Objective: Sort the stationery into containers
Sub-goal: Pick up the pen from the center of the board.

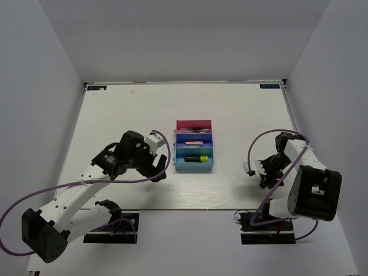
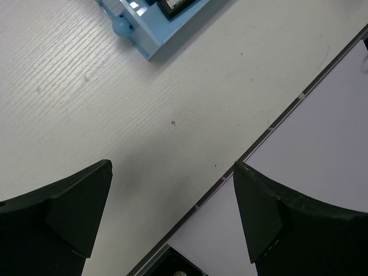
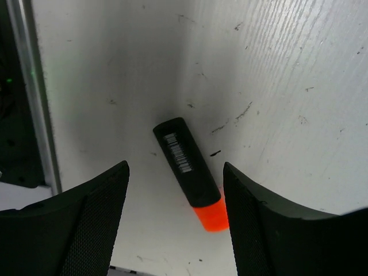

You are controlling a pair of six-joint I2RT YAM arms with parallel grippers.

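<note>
The containers are three joined trays mid-table: magenta-pink [image 1: 194, 123] farthest, dark blue [image 1: 194, 138] in the middle, light blue [image 1: 194, 166] nearest. Small stationery lies in each. A black highlighter with a green-yellow cap [image 1: 196, 157] lies in the light blue one. A black highlighter with an orange cap [image 3: 187, 164] lies flat on the table between the open jaws of my right gripper [image 3: 175, 167], untouched. In the top view that gripper [image 1: 265, 175] points down at the table right of the trays. My left gripper [image 1: 161, 169] hangs open and empty just left of the light blue tray.
In the left wrist view the left gripper [image 2: 172, 167] hovers over bare table beside the table's near edge [image 2: 259, 141], with a corner of the light blue tray [image 2: 152, 43] at the top. Purple cables loop off both arms.
</note>
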